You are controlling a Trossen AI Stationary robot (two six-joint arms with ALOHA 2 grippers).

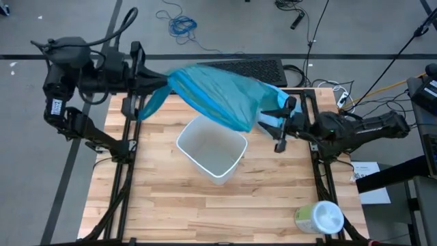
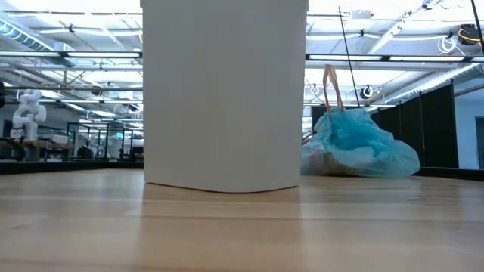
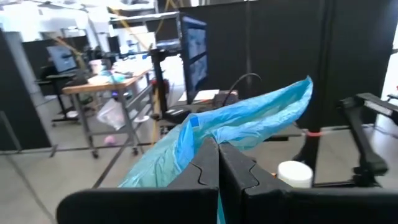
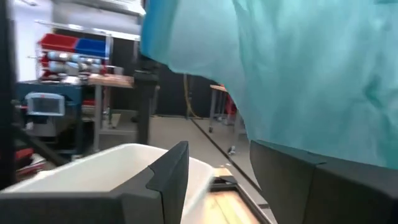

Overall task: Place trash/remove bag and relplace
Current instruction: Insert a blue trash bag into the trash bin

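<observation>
The light-blue bag (image 1: 218,96) is spread in the air over the table's far half, above the far rim of the white bin (image 1: 212,149). My left gripper (image 1: 162,85) is at the far left, shut on the bag (image 3: 249,121). My right gripper (image 1: 283,121) stands open at the bag's right end, with the sheet (image 4: 292,74) hanging just over its fingers and the bin (image 4: 106,168) below. The low view shows the bin (image 2: 224,94) standing on its base. Behind it on the right, a heaped blue bag (image 2: 355,147) rests on the table. No loose trash shows. My left gripper pinches a bunched edge of the bag (image 3: 214,134) between its two shut fingers (image 3: 202,168), coming level from the table's left. The bag is lifted clear here and stretches away toward the right arm, while a loose flap (image 1: 147,104) hangs below the fingers. My right gripper may or may not touch the sheet (image 4: 298,146) above its finger; I cannot tell.
A white-and-green wipes tub (image 1: 319,217) lies at the table's near right corner. A keyboard (image 1: 252,70) and cables sit beyond the far edge. Bare wood (image 1: 171,205) lies on the near side of the bin.
</observation>
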